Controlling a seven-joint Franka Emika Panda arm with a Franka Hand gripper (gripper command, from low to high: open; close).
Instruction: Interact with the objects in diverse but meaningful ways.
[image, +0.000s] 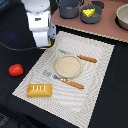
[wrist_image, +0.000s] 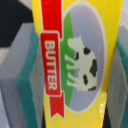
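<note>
Exterior view shows the table (image: 10, 95) and mat (image: 95, 65) set with plate (image: 67, 66), loaf (image: 39, 90), tomato (image: 15, 70), while wrist view shows jaws clamped on the butter packet (wrist_image: 70, 60), lifted but seemingly unplaced.

obstacles: plate (image: 67, 66), knife (image: 80, 58), fork (image: 63, 80) mid-placemat (image: 97, 60) | free: black table (image: 107, 107)

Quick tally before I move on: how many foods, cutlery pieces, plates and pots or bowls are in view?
Food: 4 (tomato, bread loaf, cheese wedge, butter packet)
Cutlery: 2 (far piece, near piece)
Plate: 1
Pots and bowls: 3 (dark pot, cheese pot, bowl)
Total: 10
</note>
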